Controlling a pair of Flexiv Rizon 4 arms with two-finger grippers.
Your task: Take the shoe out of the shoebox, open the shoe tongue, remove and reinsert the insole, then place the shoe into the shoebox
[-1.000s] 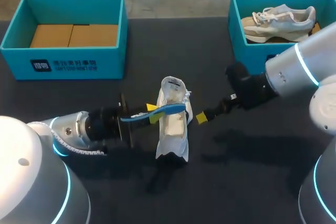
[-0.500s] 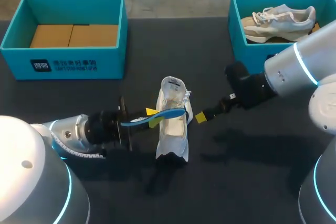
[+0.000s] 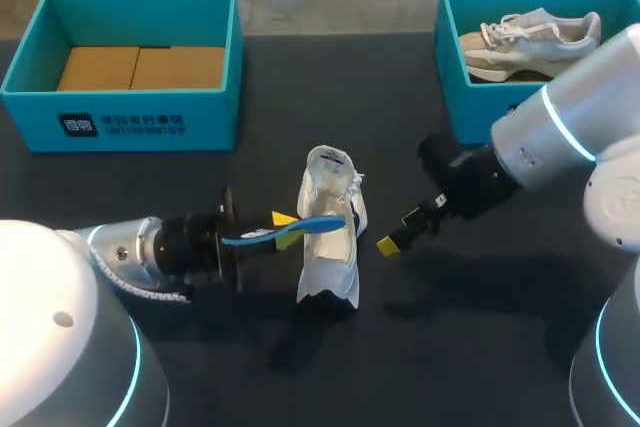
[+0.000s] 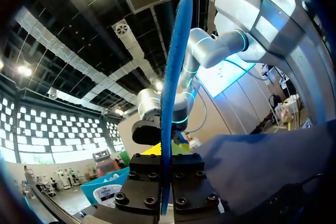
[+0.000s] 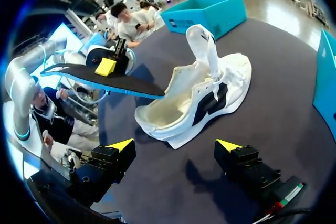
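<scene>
1 dark table (image 3: 330, 97) carries everything. 2 arms come in over it: the left arm (image 3: 130, 252) low from the near left, the right arm (image 3: 560, 127) from the right.

2 teal shoeboxes stand at the far edge, well apart. The left shoebox (image 3: 140, 122) shows only brown cardboard (image 3: 140, 67) inside. The right shoebox (image 3: 470, 107) holds 1 pale shoe (image 3: 530, 42) lying on its side.

That makes 2 shoes in all. The other, a white shoe (image 3: 330, 267), sits on the table near the middle, between the 2 pincers, with its tongue standing up.

1 blue insole (image 3: 290, 229) with a dark top is out of the shoe. It is clamped edge-on in the left pincer (image 3: 287, 228), and its free end reaches over the white shoe's opening.

The right pincer (image 5: 175, 145) is spread wide with nothing in it. It is just beside the white shoe and not touching it.
</scene>
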